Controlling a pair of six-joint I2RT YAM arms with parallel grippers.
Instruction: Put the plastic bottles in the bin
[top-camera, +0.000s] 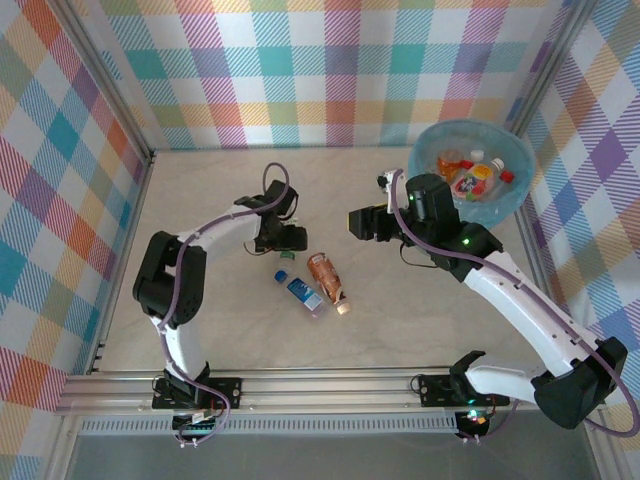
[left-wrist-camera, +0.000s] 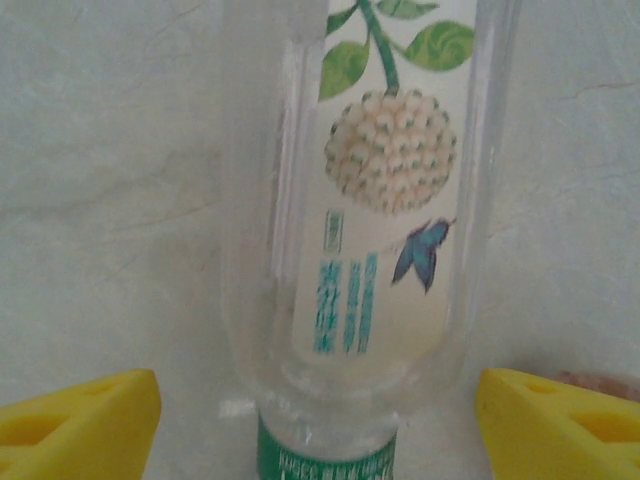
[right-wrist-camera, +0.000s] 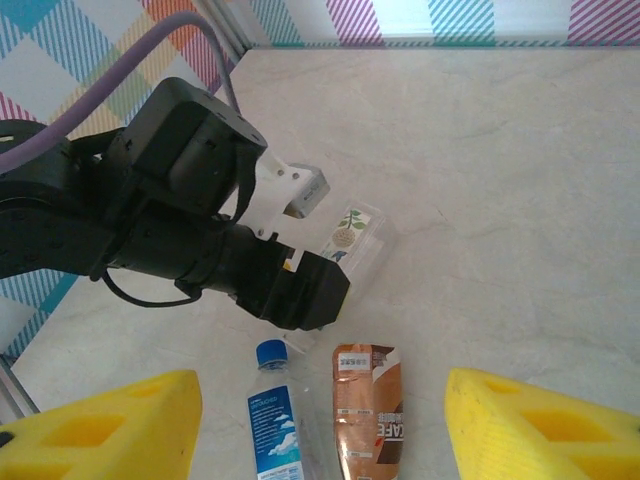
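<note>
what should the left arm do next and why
Probably close the left gripper on the clear bottle: the bottle lies between its yellow fingers, with a gap showing on each side, so it isn't gripped yet.

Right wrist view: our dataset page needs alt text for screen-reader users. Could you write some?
The black left arm hovers over a clear bottle with a flower label lying on a pale marbled table. Nearer the camera lie a blue-capped bottle and a copper coffee bottle, between two yellow fingers at the bottom corners.
</note>
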